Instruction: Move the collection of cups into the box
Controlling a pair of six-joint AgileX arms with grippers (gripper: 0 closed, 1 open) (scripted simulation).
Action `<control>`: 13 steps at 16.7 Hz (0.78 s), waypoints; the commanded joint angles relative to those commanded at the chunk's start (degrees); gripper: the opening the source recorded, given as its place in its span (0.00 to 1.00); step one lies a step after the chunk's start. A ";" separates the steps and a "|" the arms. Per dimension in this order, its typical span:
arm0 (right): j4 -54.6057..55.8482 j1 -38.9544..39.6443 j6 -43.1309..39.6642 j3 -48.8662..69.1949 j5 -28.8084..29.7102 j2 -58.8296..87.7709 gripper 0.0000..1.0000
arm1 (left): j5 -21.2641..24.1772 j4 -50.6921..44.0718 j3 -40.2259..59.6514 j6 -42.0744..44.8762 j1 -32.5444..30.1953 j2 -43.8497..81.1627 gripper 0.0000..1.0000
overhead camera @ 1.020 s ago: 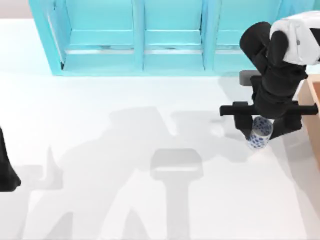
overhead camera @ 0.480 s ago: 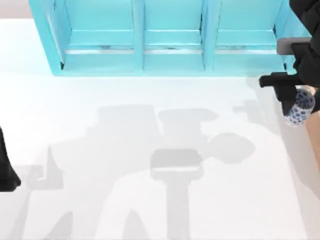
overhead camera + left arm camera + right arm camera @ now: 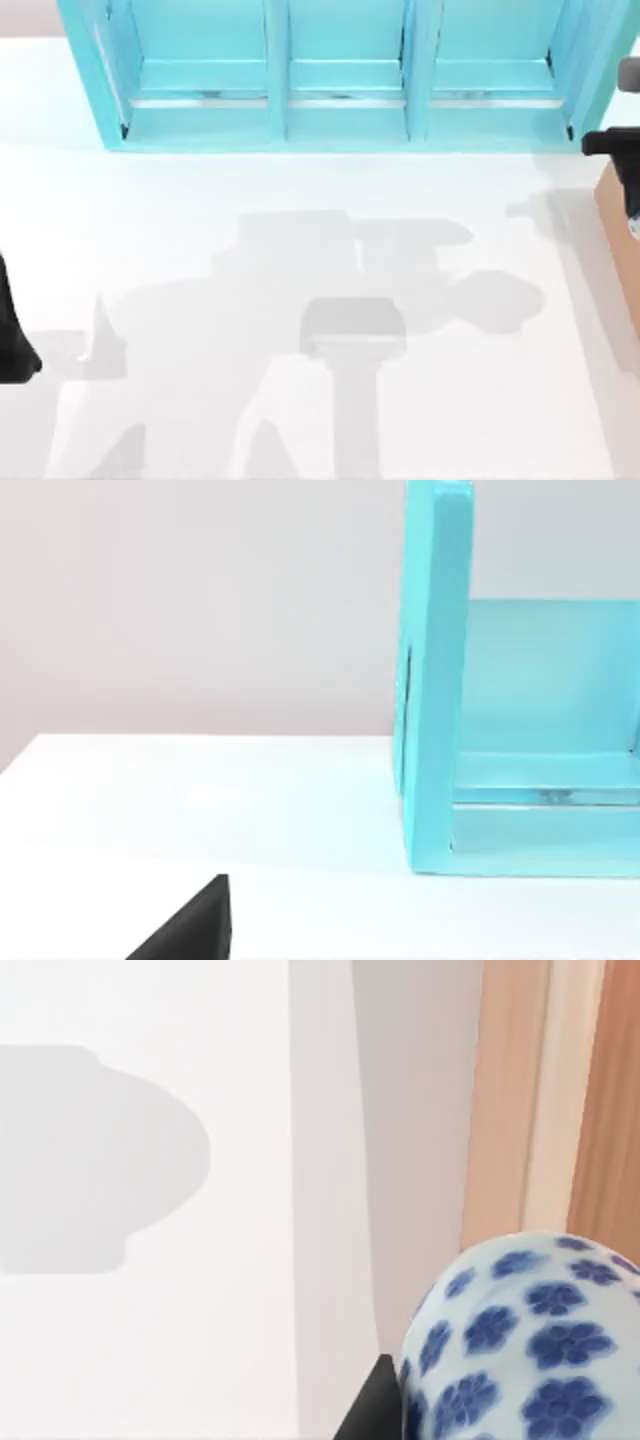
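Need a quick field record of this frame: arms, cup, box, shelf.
right gripper: at the top view's right edge, over the box wall
floral cup: close against the right gripper in the right wrist view, over the box's near wall
box: tan, at the table's right edge
left arm: parked at the table's left edge
shelf unit: turquoise, along the far side
blue cup: unseen

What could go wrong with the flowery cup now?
The flowery cup is held by the right gripper at the edge of the wooden box, over its near wall. If it lets go too early, the cup might hit that wall and tip, or fall onto the table outside. It also sits at the very edge of the grip, so it could perhaps slip.
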 joint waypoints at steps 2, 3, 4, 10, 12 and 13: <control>0.10 0.11 -0.01 -0.16 -0.04 0.15 0.00 | 0.00 0.00 0.00 0.00 0.00 0.00 1.00; -0.12 -0.60 -0.73 -0.19 -0.23 -0.42 0.00 | 0.00 0.00 0.00 0.00 0.00 0.00 1.00; -0.48 -1.78 -2.03 -0.33 -0.38 -1.28 0.00 | 0.00 0.00 0.00 0.00 0.00 0.00 1.00; -2.77 -18.31 -18.39 -1.27 -0.61 -5.80 0.00 | 0.00 0.00 0.00 0.00 0.00 0.00 1.00; -3.72 -22.52 -22.69 -1.72 -0.73 -7.51 0.00 | 0.00 0.00 0.00 0.00 0.00 0.00 1.00; -4.32 -23.71 -23.94 -2.06 -0.81 -8.22 0.00 | 0.00 0.00 0.00 0.00 0.00 0.00 1.00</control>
